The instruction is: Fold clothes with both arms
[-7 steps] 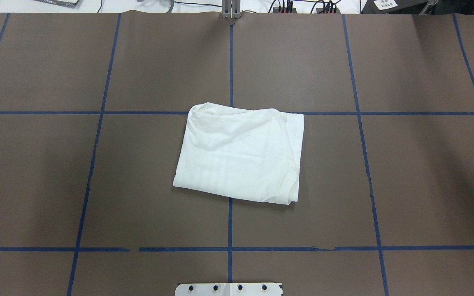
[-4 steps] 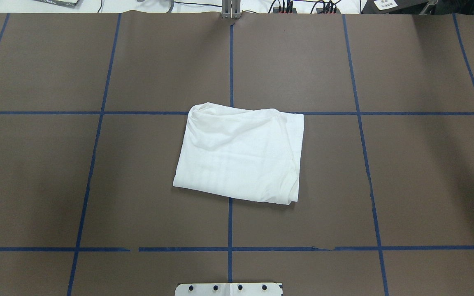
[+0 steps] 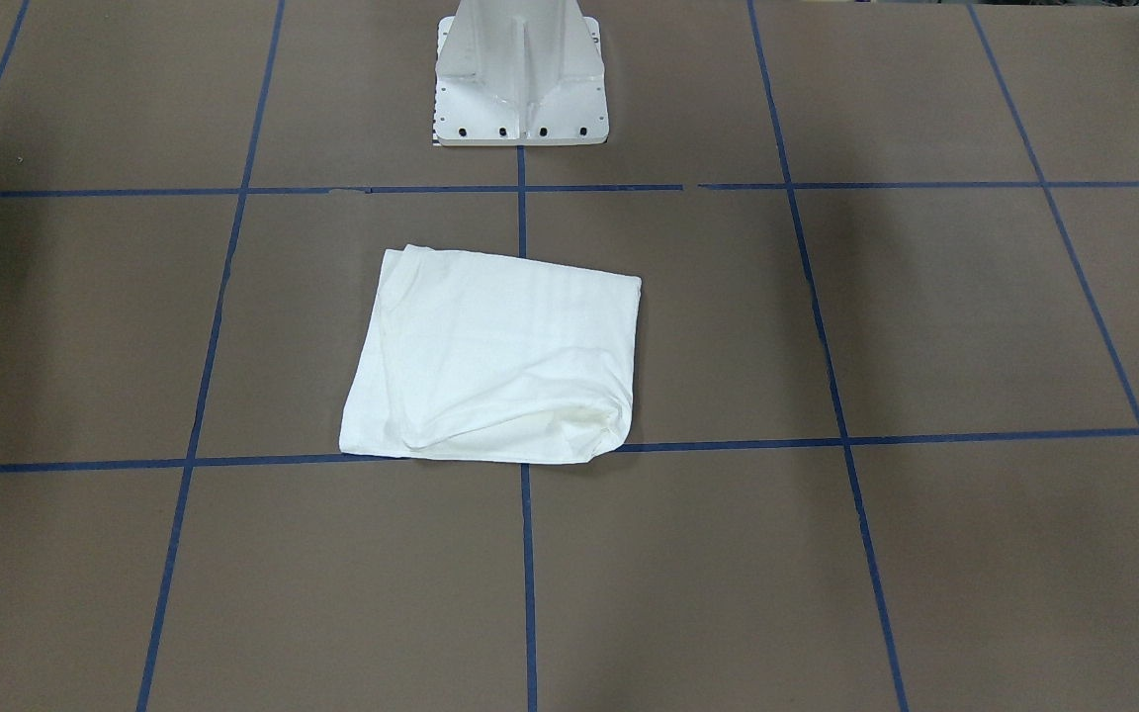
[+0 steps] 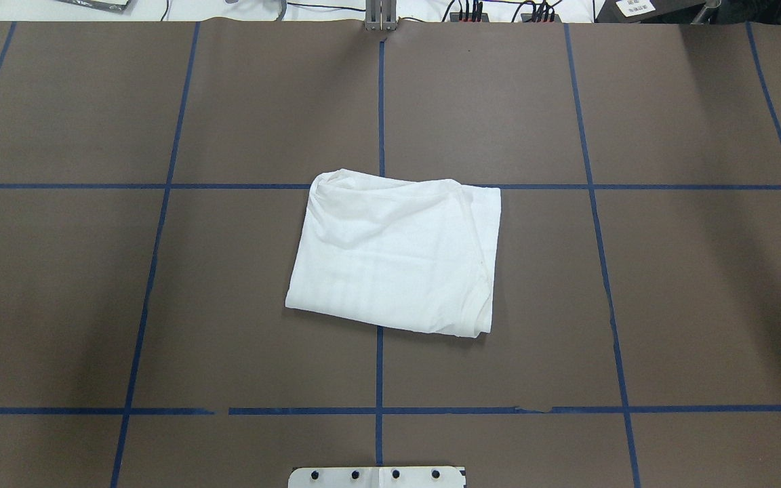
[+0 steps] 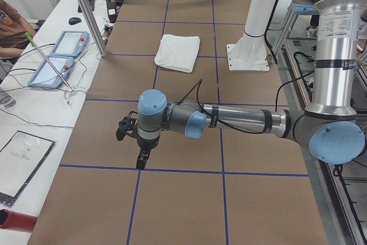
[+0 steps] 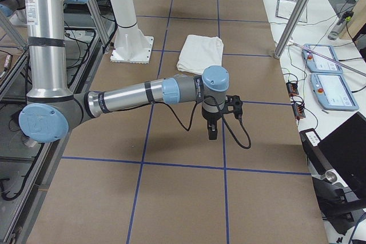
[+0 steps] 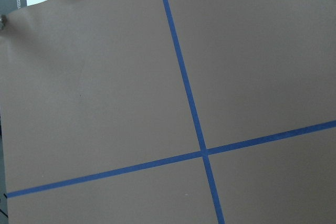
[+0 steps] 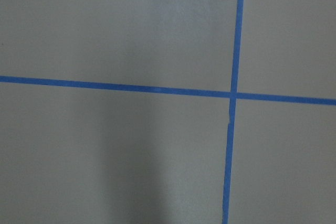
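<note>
The white shirt [image 4: 394, 257] lies folded into a rough rectangle at the middle of the table [image 4: 228, 102], well clear of every edge. It straddles the centre line of blue tape [image 4: 379, 102]. Its far edge touches a cross line, and the far left corner is bunched. Its collar, tag and sleeves are hidden in the folds, and only faint grey bands show through the top layer.

The left arm [image 5: 241, 121] reaches out low near the table's left end, with the left gripper [image 5: 140, 162] pointing down. The right arm [image 6: 126, 96] does the same near the right end with the right gripper [image 6: 211, 132].

Both grippers are dark and small, appear only in the side views, and hang well apart from the shirt. I cannot tell how far either is open, but both grip nothing. The wrist views show mostly table and tape. The white pedestal base [image 3: 520, 69] is cut off at the top.
</note>
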You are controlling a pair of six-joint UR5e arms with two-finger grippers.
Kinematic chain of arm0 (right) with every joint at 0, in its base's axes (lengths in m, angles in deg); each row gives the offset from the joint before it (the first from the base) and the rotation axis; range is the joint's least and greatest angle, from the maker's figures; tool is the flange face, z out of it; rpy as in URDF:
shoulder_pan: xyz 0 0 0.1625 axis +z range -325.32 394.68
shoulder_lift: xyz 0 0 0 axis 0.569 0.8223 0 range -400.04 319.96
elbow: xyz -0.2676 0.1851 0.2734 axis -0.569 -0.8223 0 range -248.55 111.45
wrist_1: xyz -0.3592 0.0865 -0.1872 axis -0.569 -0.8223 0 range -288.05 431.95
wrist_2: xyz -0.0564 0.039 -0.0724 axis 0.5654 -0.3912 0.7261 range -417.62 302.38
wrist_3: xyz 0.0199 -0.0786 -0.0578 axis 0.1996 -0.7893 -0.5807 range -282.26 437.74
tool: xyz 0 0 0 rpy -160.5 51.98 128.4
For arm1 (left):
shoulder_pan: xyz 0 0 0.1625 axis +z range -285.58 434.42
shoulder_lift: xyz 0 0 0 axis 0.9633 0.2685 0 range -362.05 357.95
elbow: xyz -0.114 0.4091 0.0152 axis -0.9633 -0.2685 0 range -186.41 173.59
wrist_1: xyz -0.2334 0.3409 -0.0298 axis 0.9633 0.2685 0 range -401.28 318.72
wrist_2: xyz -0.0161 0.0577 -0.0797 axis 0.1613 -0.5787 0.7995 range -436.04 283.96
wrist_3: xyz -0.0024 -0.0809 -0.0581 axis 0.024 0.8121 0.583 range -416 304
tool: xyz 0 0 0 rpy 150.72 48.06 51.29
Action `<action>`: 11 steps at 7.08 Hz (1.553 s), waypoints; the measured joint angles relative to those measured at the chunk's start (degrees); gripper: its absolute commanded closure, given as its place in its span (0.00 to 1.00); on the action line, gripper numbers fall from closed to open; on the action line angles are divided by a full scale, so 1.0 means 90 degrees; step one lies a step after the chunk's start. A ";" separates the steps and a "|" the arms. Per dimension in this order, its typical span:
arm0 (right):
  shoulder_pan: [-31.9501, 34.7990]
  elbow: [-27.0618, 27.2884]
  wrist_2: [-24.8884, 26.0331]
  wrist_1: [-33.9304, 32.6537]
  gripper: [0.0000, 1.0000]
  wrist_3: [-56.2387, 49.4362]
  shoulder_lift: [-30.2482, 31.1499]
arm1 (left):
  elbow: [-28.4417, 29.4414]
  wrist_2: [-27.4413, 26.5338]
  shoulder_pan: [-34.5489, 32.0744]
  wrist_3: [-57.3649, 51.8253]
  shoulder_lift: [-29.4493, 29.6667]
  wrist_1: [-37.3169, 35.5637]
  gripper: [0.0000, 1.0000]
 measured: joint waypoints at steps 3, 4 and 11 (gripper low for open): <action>0.0114 -0.0266 -0.0153 -0.0300 0.00 -0.0039 0.0323 | 0.0079 0.0292 0.0000 -0.0156 -0.0029 -0.0353 0.00; 0.0192 -0.0419 -0.0258 -0.0291 0.00 -0.0043 0.0404 | 0.0110 0.0305 0.0000 -0.0350 -0.0022 -0.0458 0.00; 0.0392 -0.0879 -0.0248 0.0093 0.00 -0.0472 0.0441 | 0.0057 0.0329 0.0000 -0.0538 -0.0023 -0.0916 0.00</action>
